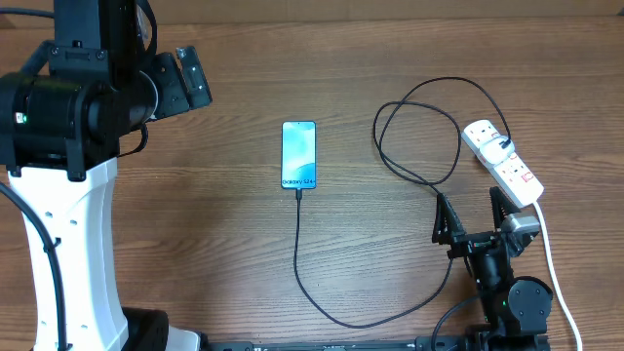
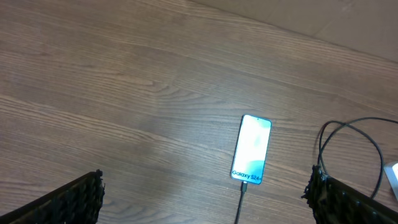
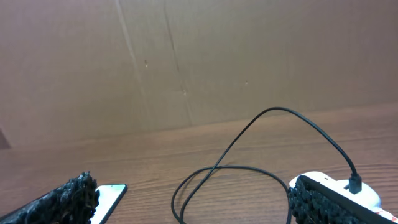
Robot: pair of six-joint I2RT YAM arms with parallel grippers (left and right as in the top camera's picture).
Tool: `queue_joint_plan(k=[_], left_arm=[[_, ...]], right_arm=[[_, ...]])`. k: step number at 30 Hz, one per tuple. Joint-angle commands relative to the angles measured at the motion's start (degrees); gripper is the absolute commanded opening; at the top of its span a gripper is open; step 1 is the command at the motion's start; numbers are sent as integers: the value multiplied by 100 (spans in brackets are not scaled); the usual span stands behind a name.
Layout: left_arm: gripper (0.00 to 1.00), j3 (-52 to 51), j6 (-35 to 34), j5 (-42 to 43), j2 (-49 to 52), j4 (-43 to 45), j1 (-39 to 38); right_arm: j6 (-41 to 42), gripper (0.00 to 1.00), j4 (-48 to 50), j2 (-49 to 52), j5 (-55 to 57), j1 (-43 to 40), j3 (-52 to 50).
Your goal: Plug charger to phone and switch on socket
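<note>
Now: L gripper [image 1: 191, 78] wide apart, holds nothing; R gripper [image 1: 471, 216] wide apart, holds nothing, near socket [image 1: 505, 164].

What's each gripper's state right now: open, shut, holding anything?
Left gripper: open, holding nothing.
Right gripper: open, holding nothing.
</note>
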Motion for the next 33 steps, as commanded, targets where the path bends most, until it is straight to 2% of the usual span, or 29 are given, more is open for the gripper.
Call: queue_joint_plan(k=[1,5,16,33], left_arm=[[100,26,-55,-55,9,9,17],[100,26,-55,-55,9,11,17],[100,26,-55,-55,9,11,17],[100,26,-55,-55,9,11,17]], right_arm=[[-173,100,-22,-72,57,31,-63],[-299,100,-518,-72,114,31,-63],[-1152,100,-511,-70,157,31,-61],[-1172,100,-507,-68,258,31,-59]])
